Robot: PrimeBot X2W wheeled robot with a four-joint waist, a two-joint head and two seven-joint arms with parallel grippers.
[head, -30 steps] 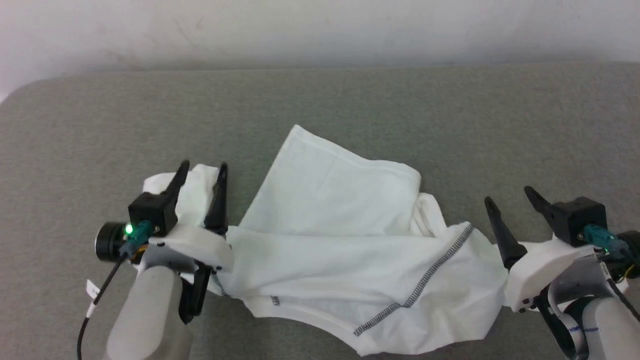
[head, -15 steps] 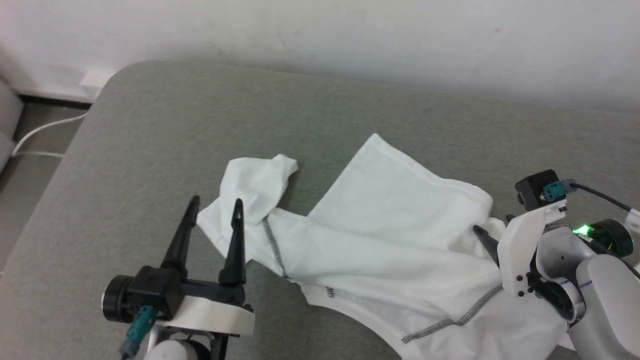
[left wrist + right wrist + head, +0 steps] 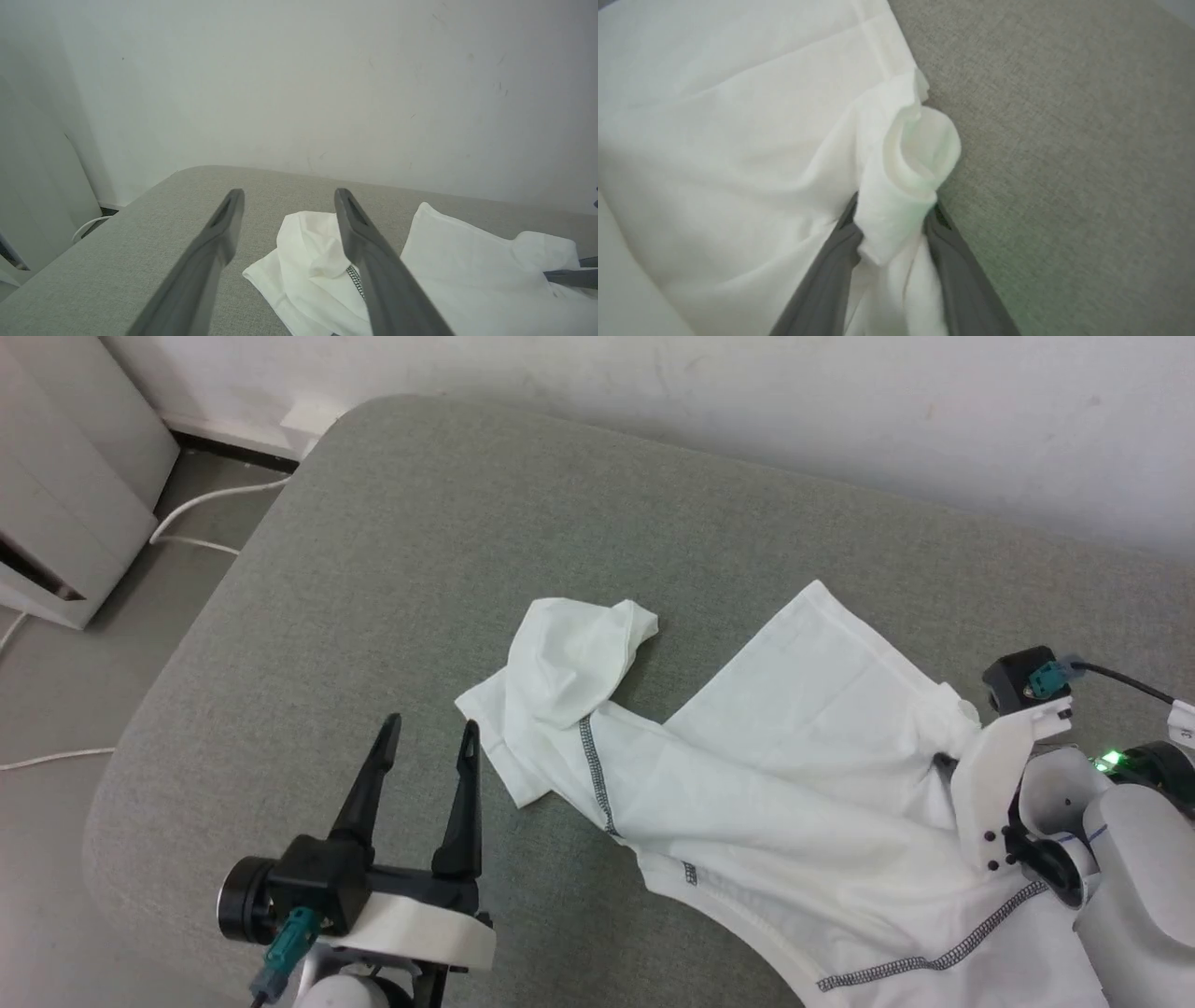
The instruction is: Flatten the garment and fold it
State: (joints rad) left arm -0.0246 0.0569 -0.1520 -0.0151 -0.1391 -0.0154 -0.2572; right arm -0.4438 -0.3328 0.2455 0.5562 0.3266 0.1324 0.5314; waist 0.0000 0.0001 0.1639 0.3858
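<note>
garment crumpled on grey cushion, right side; lower corner cut off by frame. right gripper clamped on a rolled fold, tips buried in cloth in head view. left gripper spread wide, empty, just beside garment's left end. Cable and cabinet on floor, close together.

- A grey-green upholstered surface with a rounded corner towards 11 o'clock spans most of the head view.
- A white, faintly scuffed wall runs behind it from 11 to 2 o'clock.
- The pale grey floor lies at 9 o'clock.
- A white cabinet stands at 10 o'clock.
- A white cable trails over the floor beside the cabinet.
- The light is soft and even.
</note>
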